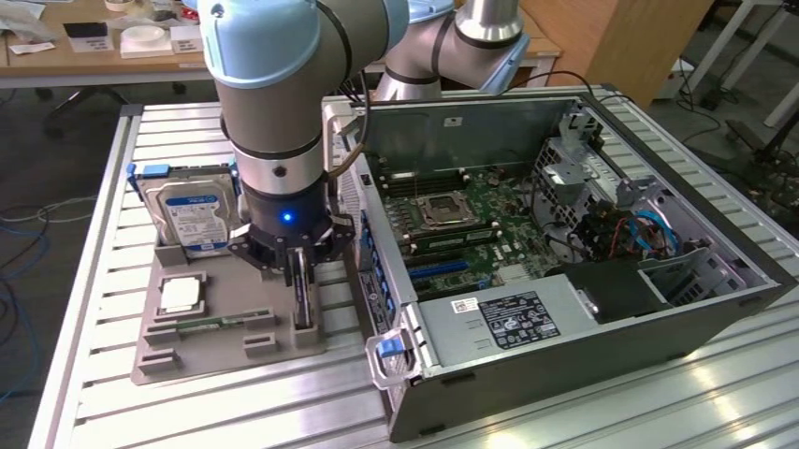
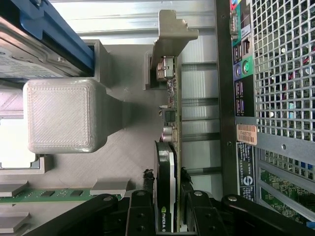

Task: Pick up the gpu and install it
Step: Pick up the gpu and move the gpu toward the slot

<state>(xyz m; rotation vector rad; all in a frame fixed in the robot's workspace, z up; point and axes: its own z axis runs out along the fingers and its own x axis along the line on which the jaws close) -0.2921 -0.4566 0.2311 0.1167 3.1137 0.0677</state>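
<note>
Looming closest in the exterior view, the arm (image 1: 281, 103) drops straight down over the counter (image 1: 225, 412), a slatted metal top that carries everything. On the exterior view's right lies the open case (image 1: 600, 355), with its board facing up. Just beside it, on the exterior view's left, sits the grey tray (image 1: 200, 360). A hard drive (image 1: 187, 215) stands on edge at the tray's far end. The gpu (image 1: 303, 304) also stands on edge, in slots along the tray side nearest the case, with its silver bracket (image 2: 172, 37) toward the drive's end. A memory stick (image 1: 206, 325) stands on edge mid-tray.

The end effector (image 2: 168, 209) straddles the gpu, partly closed. One of its fingers (image 2: 140, 214) is against the black cooler and the other against the green board. It looks clamped on the card, which sits in its slots, not raised.

The step in hand is the pick-up: the grip is made, the lift has not begun and the install is untouched. I judge that freeing the card calls for a straight upward pull along the slots, since the case wall is so near and a tilt could jam the bracket.

Where the pads meet the card is cut off at the wrist view's edge, so the firmness of the hold is uncertain. The card's lower edge is buried in the tray. Which board slot (image 1: 437, 269) suits it is hard to make out.
</note>
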